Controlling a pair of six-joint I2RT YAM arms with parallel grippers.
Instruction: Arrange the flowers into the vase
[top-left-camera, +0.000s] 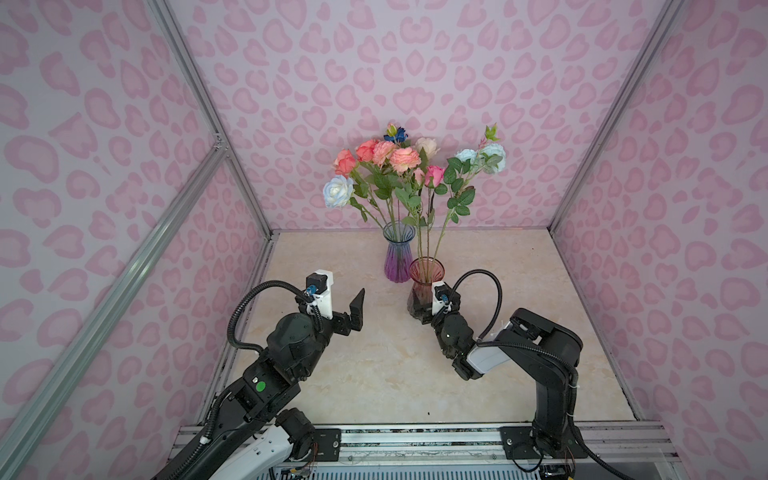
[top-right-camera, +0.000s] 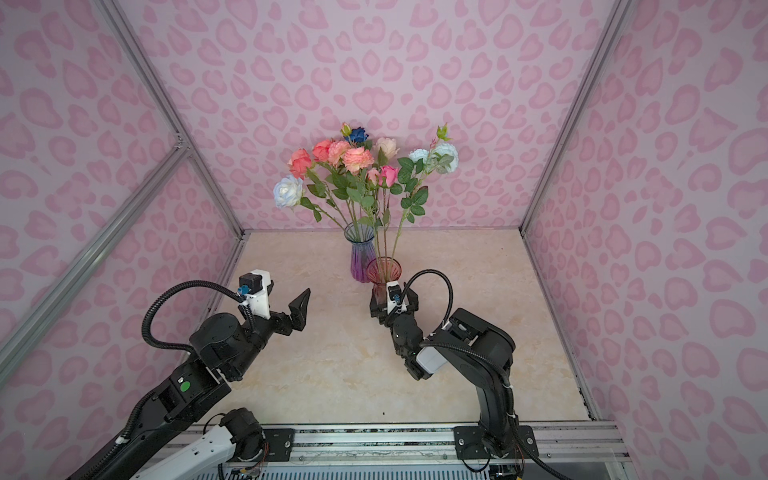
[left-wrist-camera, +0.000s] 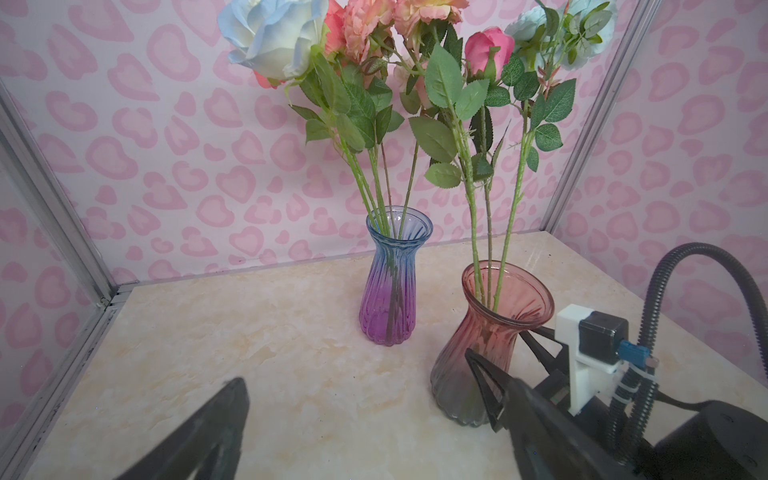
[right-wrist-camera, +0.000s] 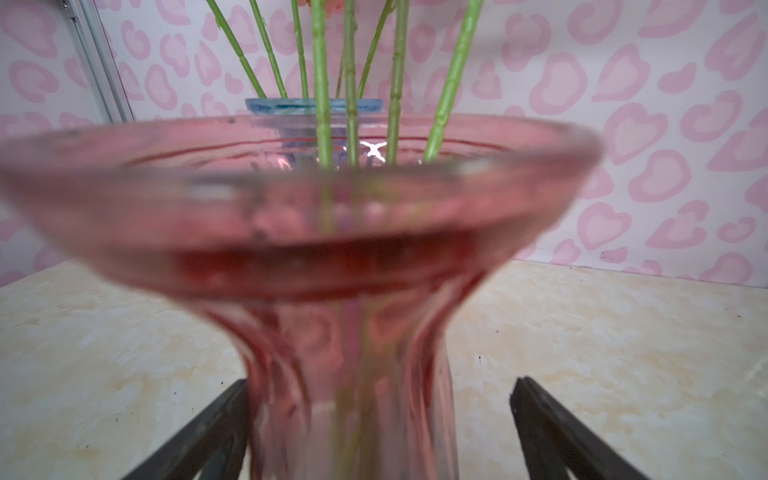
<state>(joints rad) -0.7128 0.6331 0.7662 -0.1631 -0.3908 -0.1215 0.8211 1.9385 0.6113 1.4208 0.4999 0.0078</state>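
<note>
The flowers (top-left-camera: 390, 166) are seen standing in two glass vases on the desk (top-left-camera: 374, 374), towards the back wall. A blue-and-purple vase (top-left-camera: 398, 257) is set farther back. The coral heads, the white-blue rose (top-left-camera: 338, 191) and a dark blue head (top-left-camera: 398, 134) are carried on stems gathered in it. A pink vase (top-left-camera: 427, 270), shading to grey at its base, is placed upright just in front of it and a little to the right. In the left wrist view the two vases are shown apart. Several long green stems are held in the pink vase, and the pale blue heads (top-left-camera: 492, 158) are borne at the top of one of them.

The right hand (top-left-camera: 432, 309) is set at the lower body of the pink vase, with a finger on each side. In the right wrist view its jaws are shown spread. One finger (right-wrist-camera: 208, 436) is seen against the glass or just beside it, and which of these cannot be told. A clear gap is left between the other finger (right-wrist-camera: 548, 428) and the vase. The vase is straddled, not clamped.

The left hand (top-left-camera: 347, 301) is held above the desk to the left of both vases, well apart from them. Its jaws are spread wide and it is empty.
</note>
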